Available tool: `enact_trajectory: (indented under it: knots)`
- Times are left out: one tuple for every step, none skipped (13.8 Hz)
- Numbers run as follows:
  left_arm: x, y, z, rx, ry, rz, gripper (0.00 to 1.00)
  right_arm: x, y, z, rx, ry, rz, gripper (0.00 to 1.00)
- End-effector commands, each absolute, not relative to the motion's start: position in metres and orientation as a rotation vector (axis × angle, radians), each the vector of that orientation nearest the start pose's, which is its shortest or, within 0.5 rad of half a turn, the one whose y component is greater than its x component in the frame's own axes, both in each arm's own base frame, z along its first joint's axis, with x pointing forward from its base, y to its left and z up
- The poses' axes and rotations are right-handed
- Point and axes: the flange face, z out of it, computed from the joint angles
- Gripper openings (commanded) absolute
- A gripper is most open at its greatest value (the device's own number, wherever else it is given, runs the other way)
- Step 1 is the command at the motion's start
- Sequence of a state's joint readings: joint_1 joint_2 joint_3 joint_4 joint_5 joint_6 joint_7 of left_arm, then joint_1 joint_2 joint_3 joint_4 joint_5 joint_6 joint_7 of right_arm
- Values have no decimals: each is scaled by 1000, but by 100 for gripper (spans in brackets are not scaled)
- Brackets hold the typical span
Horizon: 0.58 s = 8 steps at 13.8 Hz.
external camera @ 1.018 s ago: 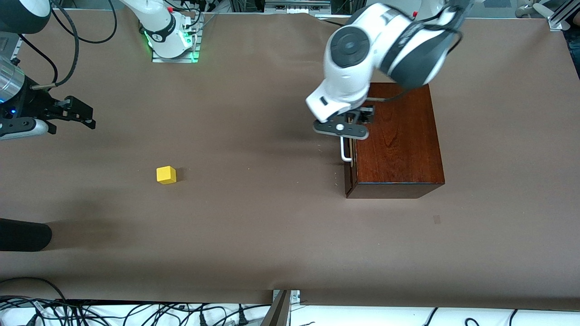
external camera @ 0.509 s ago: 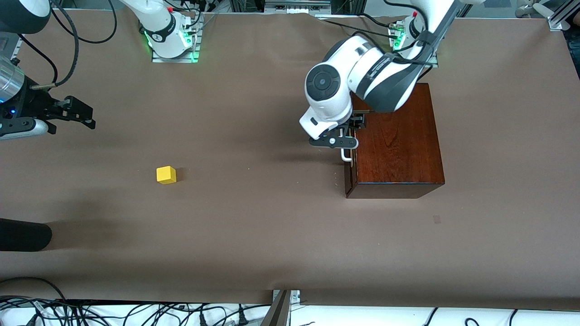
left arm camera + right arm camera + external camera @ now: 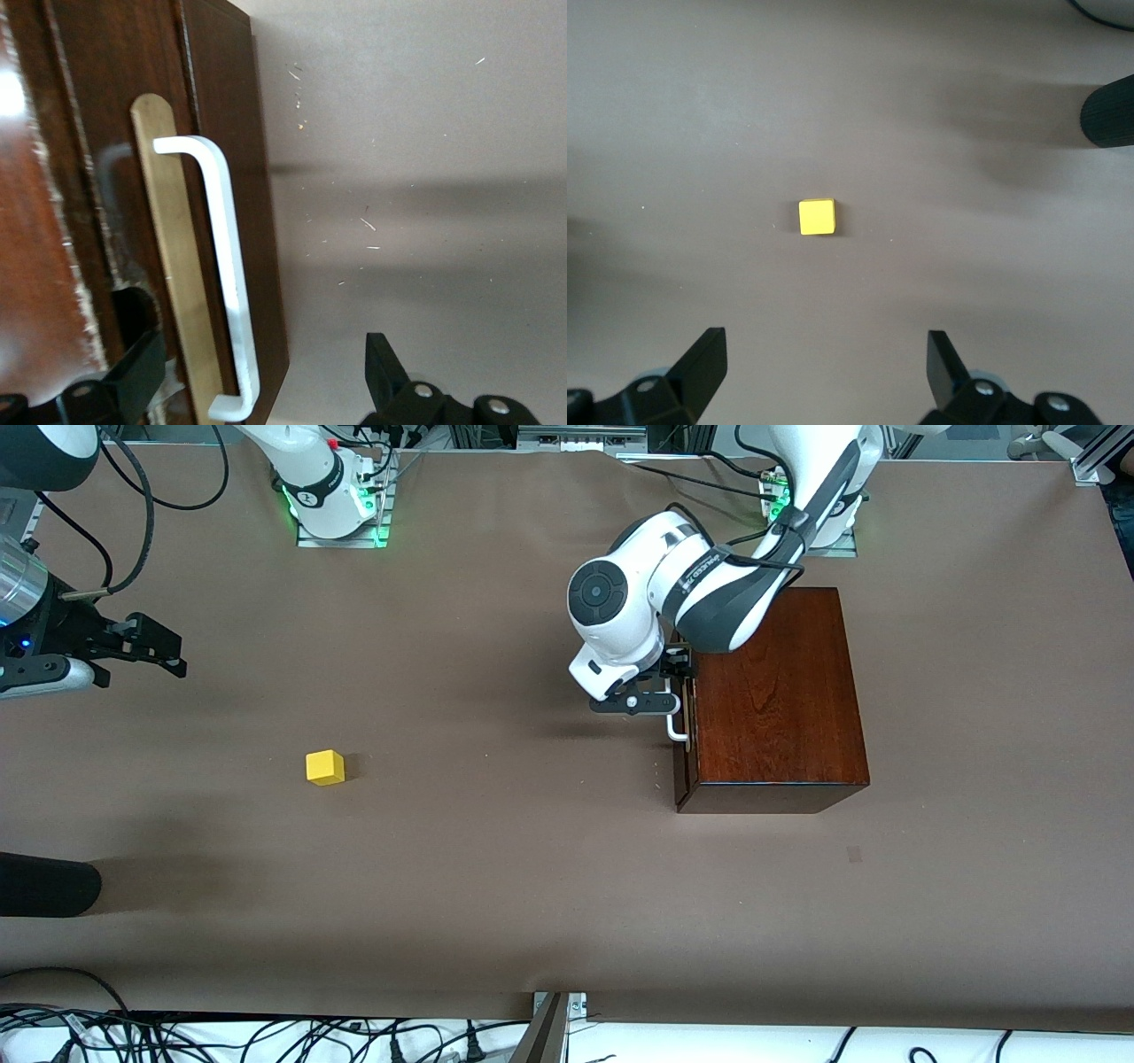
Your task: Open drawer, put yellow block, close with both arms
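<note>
The dark reddish-brown wooden box (image 3: 780,700) stands toward the left arm's end of the table, and its drawer (image 3: 682,775) is shut. The drawer's white bar handle (image 3: 677,729) faces the right arm's end. My left gripper (image 3: 678,693) is close above that handle and open. In the left wrist view the handle (image 3: 227,266) lies ahead of the open fingers (image 3: 137,367), untouched. The yellow block (image 3: 325,767) lies on the table toward the right arm's end. My right gripper (image 3: 173,651) waits open in the air there; its wrist view shows the block (image 3: 817,217) ahead of the open gripper (image 3: 824,363).
The table is covered in brown paper (image 3: 496,850). A black cylindrical object (image 3: 44,884) pokes in at the right arm's end, nearer the front camera than the block, and shows in the right wrist view (image 3: 1109,111). Cables lie along the near edge (image 3: 266,1036).
My left arm has come down and shifted toward the right arm's end, bringing its gripper close above the drawer handle. The right arm, the block and the box have not moved.
</note>
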State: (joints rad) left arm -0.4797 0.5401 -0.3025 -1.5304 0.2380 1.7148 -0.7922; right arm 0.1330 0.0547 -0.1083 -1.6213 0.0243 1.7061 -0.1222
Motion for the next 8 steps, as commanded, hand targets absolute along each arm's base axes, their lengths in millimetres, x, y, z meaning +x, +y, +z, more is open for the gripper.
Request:
enact_trajectory:
  knots:
    - [497,-425,318,-2817,75,190,100,581,17,586,-3111,-227,-48,100]
    - [496,-424,309,-2810,72,174,100,581,18,587,-3113,-228,-52,100]
    - [494,-425,303,-2820,63,162,100,581,18,587,-3114,-226,-52,100]
    - [493,-426,298,-2830,56,152,100,581,19,587,-3117,-229,-52,100]
    - [494,-426,296,-2834,55,148,100,581,20,587,-3117,-229,-52,100]
    - [494,-426,292,-2836,56,150,100,581,21,588,-3117,-236,-57,100]
    - [494,-427,289,-2837,60,152,100,581,24,589,-3119,-244,-66,100]
    - [494,-428,287,-2841,59,150,100,582,25,587,-3112,-244,-64,100]
